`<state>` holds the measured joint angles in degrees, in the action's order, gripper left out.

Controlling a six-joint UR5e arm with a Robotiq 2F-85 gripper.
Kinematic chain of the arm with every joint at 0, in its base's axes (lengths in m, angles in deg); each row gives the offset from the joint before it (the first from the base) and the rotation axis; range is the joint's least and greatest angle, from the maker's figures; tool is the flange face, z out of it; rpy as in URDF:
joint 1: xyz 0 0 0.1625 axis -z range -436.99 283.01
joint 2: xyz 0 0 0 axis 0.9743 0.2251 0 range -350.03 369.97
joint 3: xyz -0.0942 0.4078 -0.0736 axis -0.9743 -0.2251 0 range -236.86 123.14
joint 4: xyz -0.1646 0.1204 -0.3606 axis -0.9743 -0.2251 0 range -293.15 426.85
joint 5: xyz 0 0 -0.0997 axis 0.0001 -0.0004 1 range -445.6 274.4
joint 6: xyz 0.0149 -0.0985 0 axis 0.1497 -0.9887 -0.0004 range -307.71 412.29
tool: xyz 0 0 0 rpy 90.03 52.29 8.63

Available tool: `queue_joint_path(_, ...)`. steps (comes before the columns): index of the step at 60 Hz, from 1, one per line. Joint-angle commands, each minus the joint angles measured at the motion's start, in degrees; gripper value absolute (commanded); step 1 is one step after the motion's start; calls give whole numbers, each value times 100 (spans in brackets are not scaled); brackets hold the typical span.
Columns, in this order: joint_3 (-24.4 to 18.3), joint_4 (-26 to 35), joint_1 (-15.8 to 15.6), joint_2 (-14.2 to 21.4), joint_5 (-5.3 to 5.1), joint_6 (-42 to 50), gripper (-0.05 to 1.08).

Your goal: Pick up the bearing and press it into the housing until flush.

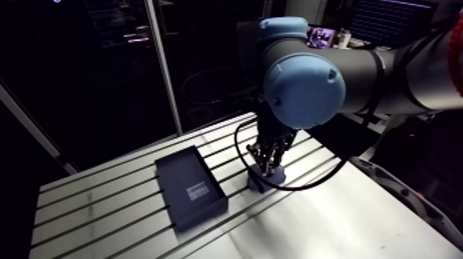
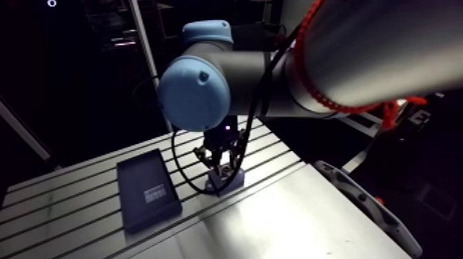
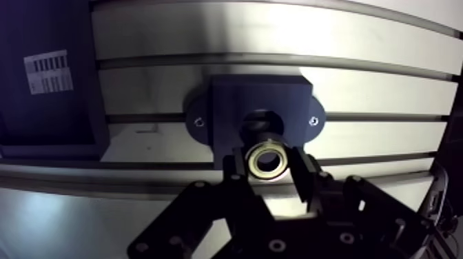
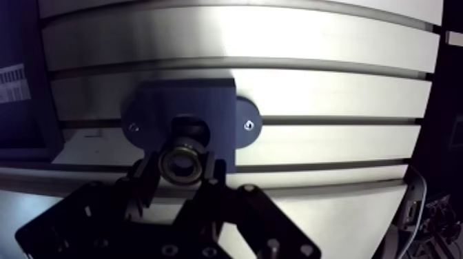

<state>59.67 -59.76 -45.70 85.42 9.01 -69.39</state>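
Note:
In the wrist view my gripper (image 3: pixel 269 163) is shut on the bearing (image 3: pixel 268 159), a small metal ring held flat between the two dark fingers (image 3: pixel 237 167). Right under and just ahead of it sits the housing (image 3: pixel 258 114), a dark blue block with two screwed ears and a round bore (image 3: pixel 260 121). The bearing hangs just above the bore's near rim, apart from it as far as I can tell. In the arm view the gripper (image 1: pixel 265 165) stands upright over the same housing (image 1: pixel 266 181) on the slotted table (image 1: pixel 103 200).
A flat dark box (image 1: pixel 189 188) with a white label lies on the table beside the housing, a short gap away. A black cable (image 1: pixel 241 155) loops beside the wrist. The table's smooth plate (image 1: pixel 331 220) stretches toward the near edge.

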Motion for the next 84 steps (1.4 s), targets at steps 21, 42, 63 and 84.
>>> queue_joint_path(21, -9, -98, 1, -184, 1, 6, 70)
queue_joint_path(42, -55, -99, 1, -220, 2, 8, 70)
queue_joint_path(63, -80, -107, -8, -273, 17, 16, 70)
queue_joint_path(84, -72, -107, -8, -273, 17, 16, 70)
